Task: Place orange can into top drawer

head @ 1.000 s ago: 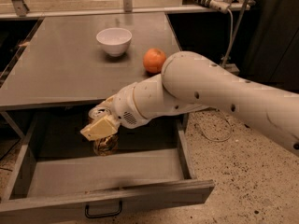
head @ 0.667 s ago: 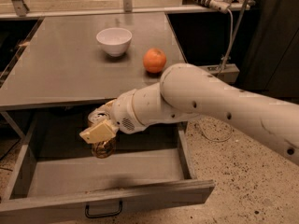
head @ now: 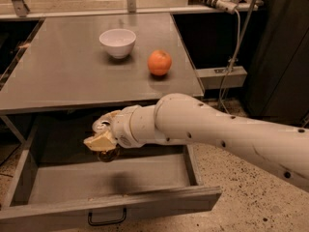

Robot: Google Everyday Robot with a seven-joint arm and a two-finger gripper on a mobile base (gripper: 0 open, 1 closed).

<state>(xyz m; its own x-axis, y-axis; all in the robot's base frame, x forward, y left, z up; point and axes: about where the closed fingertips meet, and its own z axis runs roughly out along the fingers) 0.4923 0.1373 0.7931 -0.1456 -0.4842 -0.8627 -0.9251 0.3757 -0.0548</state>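
Note:
My gripper (head: 100, 140) is over the open top drawer (head: 159, 204), near its back, just under the table's front edge. It is shut on the orange can (head: 109, 154), whose dark coppery lower part shows below the cream fingers (head: 98, 141). The can hangs above the drawer's grey floor, close to the back wall. The drawer is pulled out wide, with its black handle (head: 106, 219) on the front panel. My white arm reaches in from the lower right.
On the grey tabletop (head: 63, 76) above the drawer stand a white bowl (head: 118, 42) and a round orange fruit (head: 159, 62). A cable and a power strip (head: 227, 4) hang at the right of the table. The floor is speckled.
My arm has lowered a little and the gripper with the can has sunk slightly further toward the drawer. The bowl and the fruit have not moved.

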